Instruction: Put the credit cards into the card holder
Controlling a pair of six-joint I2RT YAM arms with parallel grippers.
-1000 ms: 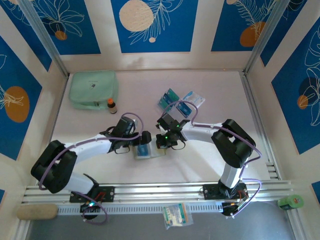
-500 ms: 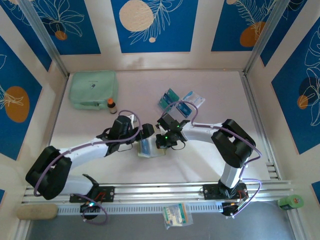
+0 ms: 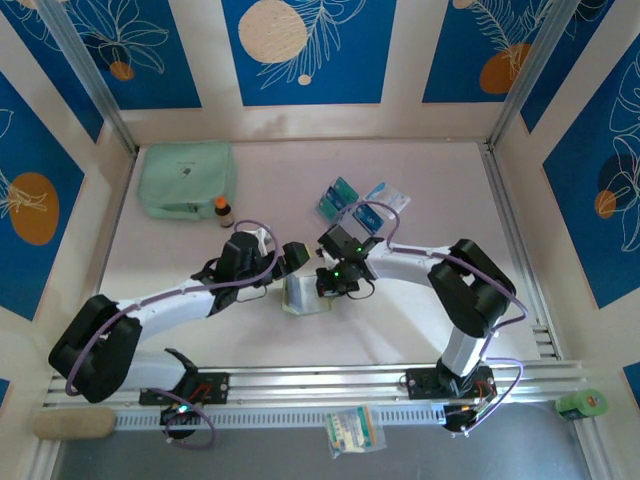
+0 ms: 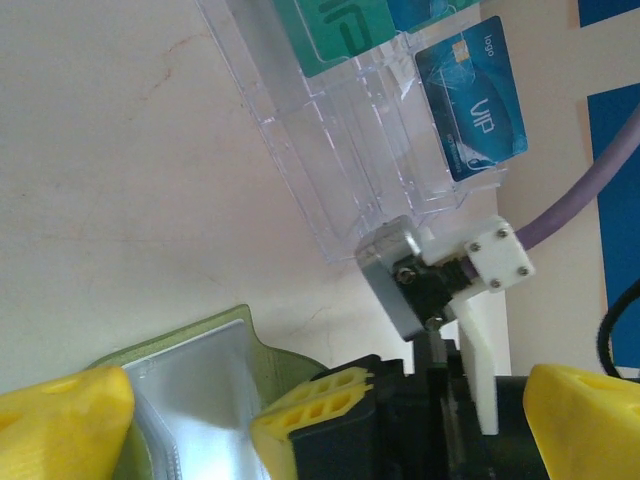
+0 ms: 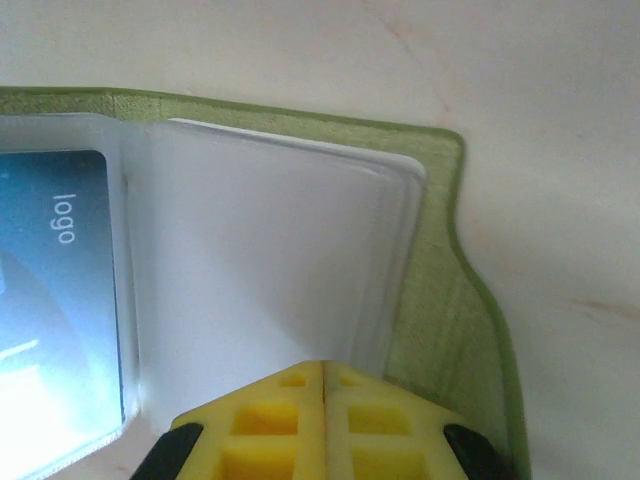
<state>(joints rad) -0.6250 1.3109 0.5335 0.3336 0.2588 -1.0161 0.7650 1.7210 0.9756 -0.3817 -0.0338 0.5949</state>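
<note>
Closed right fingers (image 5: 270,425) rest on the card holder (image 5: 440,270), perhaps pinching its pocket; left fingers (image 4: 60,420) gape.

Bare table (image 3: 450,210) at far right and near centre; pouch (image 3: 185,178), bottle (image 3: 223,211), clear stand (image 4: 350,150) along the back

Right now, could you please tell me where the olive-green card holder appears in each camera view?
Top external: the card holder lies mid-table, just left of the right hand.
Left wrist: bottom left, green edge up.
Right wrist: across most of the frame, a blue card in its left pocket.
Shared landmark: the right hand's closed yellow fingertips, bottom centre in both wrist views.
</note>
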